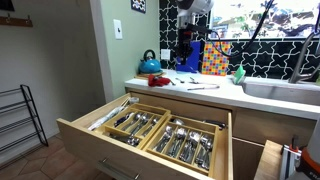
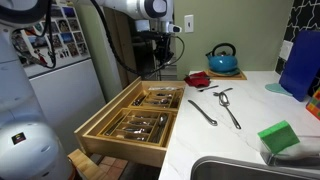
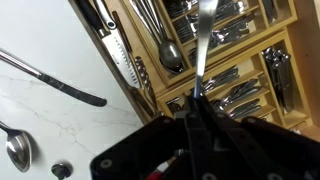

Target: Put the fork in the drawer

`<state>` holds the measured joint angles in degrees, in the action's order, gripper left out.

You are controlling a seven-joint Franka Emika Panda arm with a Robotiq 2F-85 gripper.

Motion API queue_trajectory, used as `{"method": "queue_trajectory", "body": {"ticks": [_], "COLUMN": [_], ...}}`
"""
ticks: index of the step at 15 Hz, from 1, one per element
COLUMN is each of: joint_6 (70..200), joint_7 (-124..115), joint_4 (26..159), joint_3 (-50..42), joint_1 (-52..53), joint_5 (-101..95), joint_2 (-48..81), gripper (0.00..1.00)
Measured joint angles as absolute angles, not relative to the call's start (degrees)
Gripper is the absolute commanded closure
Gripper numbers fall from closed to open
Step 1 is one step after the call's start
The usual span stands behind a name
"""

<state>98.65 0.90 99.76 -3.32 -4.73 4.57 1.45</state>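
We see the pincer closed on one fork, at centre frame over the open drawer. The fork looks like light, stiff, slippery steel, best pinched across its flat neck. We count two divider trays, plus one knife and one spoon at left on the bench.

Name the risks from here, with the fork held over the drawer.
1. The gripper pinches the fork near one end only, so it may swing or slip before release.
2. The trays in the drawer are already full of cutlery, so the fork could land across a divider or in the wrong compartment.
3. Lowering further might knock the fingers into the cutlery below.
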Motion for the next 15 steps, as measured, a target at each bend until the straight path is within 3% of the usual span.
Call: {"method": "queue_trajectory", "body": {"ticks": [5,6,15], "joint_6": [98.54,98.53,98.63], "joint_7": [-11.17,-11.02,-7.29], "joint_4": [100.83,101.0,102.08], "joint_3": [-3.2,-3.02,-2.5], "joint_1": [-4.15,-3.99,-3.31], "joint_5": [4.54,4.4,4.36], "joint_2": [-0.8,-1.14,-2.6], "gripper": [0.97,0.93,0.93]}}
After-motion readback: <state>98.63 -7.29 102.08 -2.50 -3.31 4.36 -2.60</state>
